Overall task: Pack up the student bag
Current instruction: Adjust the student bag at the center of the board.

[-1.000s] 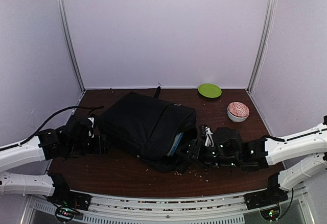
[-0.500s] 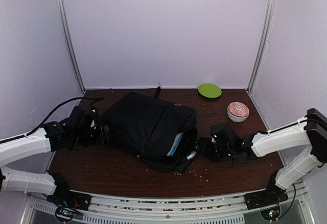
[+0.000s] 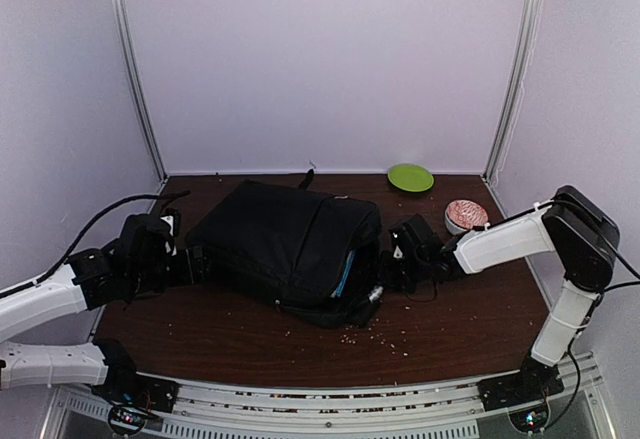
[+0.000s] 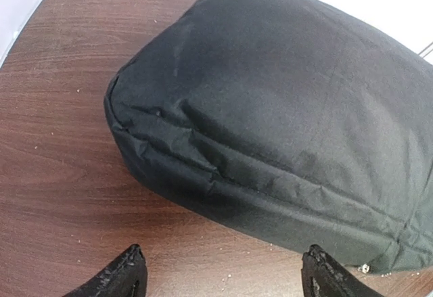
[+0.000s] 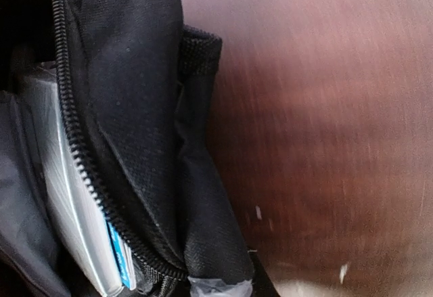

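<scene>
Centre: student bag (image 3: 285,244) blocking the middle of the table (image 3: 480,309).
Near strip: offering passage over scattered crumbs (image 3: 385,337).
Far right: green plate (image 3: 410,177) and bowl (image 3: 465,216) narrowing the corner.
Bag's left end: left gripper (image 4: 224,273) sitting just beside it.
Bag's right side: right gripper (image 3: 385,269) crowding the zip opening.

The brown table (image 3: 480,309) carries the student bag (image 3: 280,239), a green plate (image 3: 410,177), a bowl (image 3: 464,211) and crumbs (image 3: 386,337).

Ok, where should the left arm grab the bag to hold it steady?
Probably the rumpled seam edge of the bag, approached from the robot's left, low over the table. That ridge of soft fabric faces the open jaws of the left gripper. The panel above is broad and smooth, with nothing to pinch.
</scene>
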